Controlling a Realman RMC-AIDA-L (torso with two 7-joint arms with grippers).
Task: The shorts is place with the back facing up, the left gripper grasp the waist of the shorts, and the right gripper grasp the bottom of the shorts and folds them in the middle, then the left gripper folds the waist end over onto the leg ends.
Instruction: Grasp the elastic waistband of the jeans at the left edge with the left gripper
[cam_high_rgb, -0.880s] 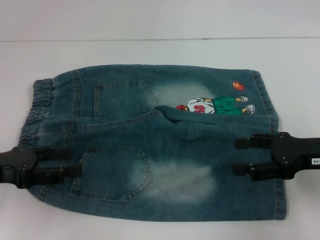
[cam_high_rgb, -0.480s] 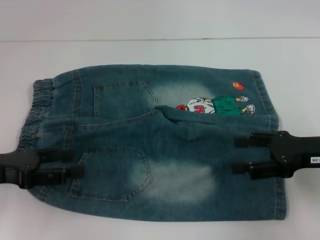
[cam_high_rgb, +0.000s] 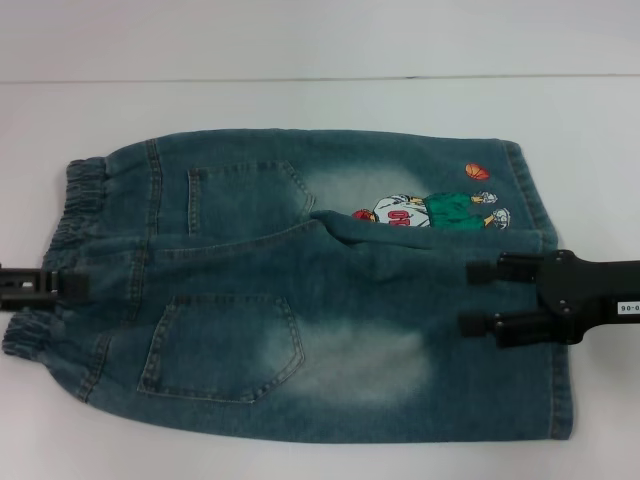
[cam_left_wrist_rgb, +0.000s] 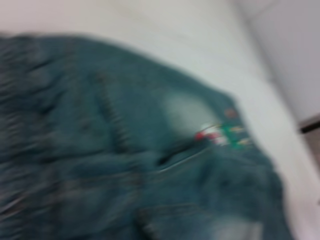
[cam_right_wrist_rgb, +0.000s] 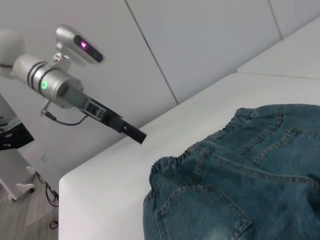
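White table (cam_high_rgb: 300, 105) bears unfolded shorts (cam_high_rgb: 300, 300); right end effector (cam_high_rgb: 478, 297) spread wide, left end effector (cam_high_rgb: 70, 285) unclear.

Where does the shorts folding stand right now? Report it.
Done: the shorts already lie spread flat, legs side by side, back pockets up. In hand: the right gripper hangs open over the leg ends; the left gripper sits at the waistband edge, gripping nothing. Left: folding the shorts in the middle, then the waist end over onto the leg ends.
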